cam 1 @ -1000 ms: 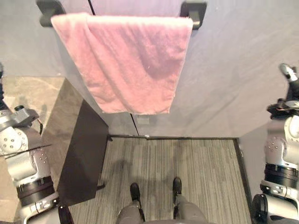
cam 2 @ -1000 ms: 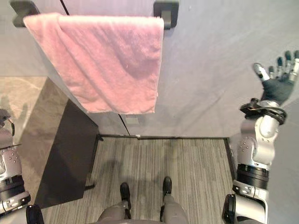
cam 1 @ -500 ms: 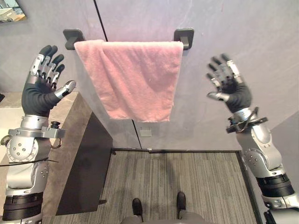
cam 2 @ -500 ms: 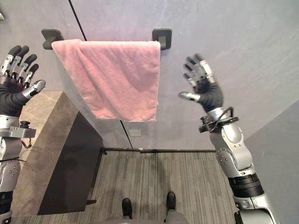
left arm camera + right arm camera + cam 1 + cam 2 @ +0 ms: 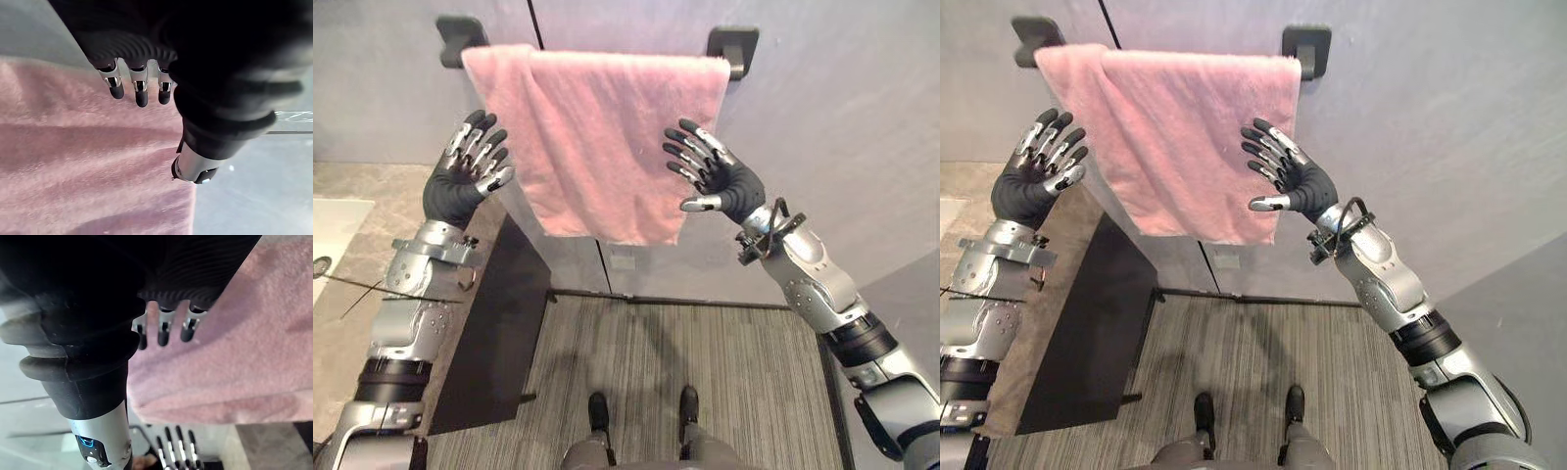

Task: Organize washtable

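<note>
Grey wall ahead carries a black towel bar (image 5: 732, 47) with a pink towel (image 5: 597, 127) draped crookedly, beyond the stone washtable (image 5: 342, 343) at left. Left hand (image 5: 460, 188) and right hand (image 5: 724, 186) sit at its side edges, fingers spread, gripping nothing; straightening seems not yet begun.

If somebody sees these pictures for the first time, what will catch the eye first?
A pink towel draped over a black wall rail at the top centre stands out first. Two open hands flank it: the left hand beside its left edge, the right hand in front of its lower right part. Below on the left stands a dark-sided counter.
</note>
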